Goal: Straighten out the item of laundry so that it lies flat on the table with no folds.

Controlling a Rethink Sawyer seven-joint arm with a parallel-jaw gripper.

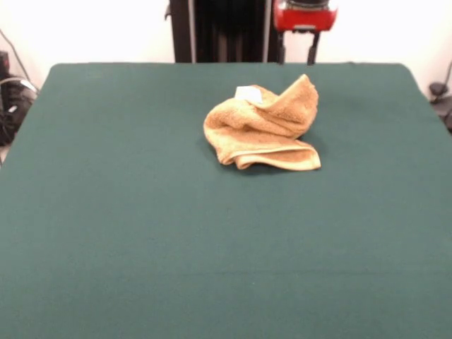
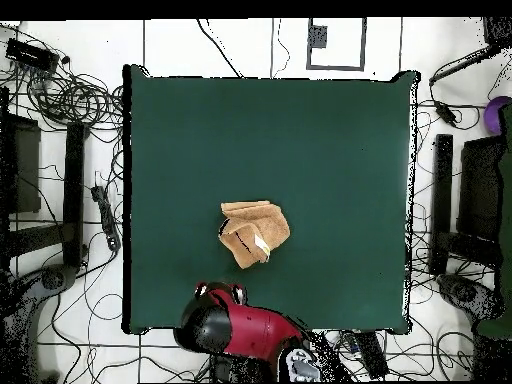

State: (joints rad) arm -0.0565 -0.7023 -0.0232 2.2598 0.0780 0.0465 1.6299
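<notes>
The mustard-orange towel (image 1: 265, 127) lies crumpled in a heap on the far half of the green table (image 1: 141, 226), a little right of centre. Several folds overlap, one corner stands up, and its white tag (image 1: 247, 93) shows at the far side. In the overhead view the towel (image 2: 253, 232) sits near the middle of the table (image 2: 330, 130), toward the robot's edge. My gripper (image 1: 296, 60) hangs at the table's far edge, behind the towel and apart from it. It is open and empty. In the overhead view the gripper (image 2: 221, 291) is just below the towel.
The black pedestal (image 1: 219, 28) stands behind the table's far edge. Cables and black equipment (image 2: 60, 100) lie on the floor around the table on both sides. Green cloth surrounds the towel on all sides.
</notes>
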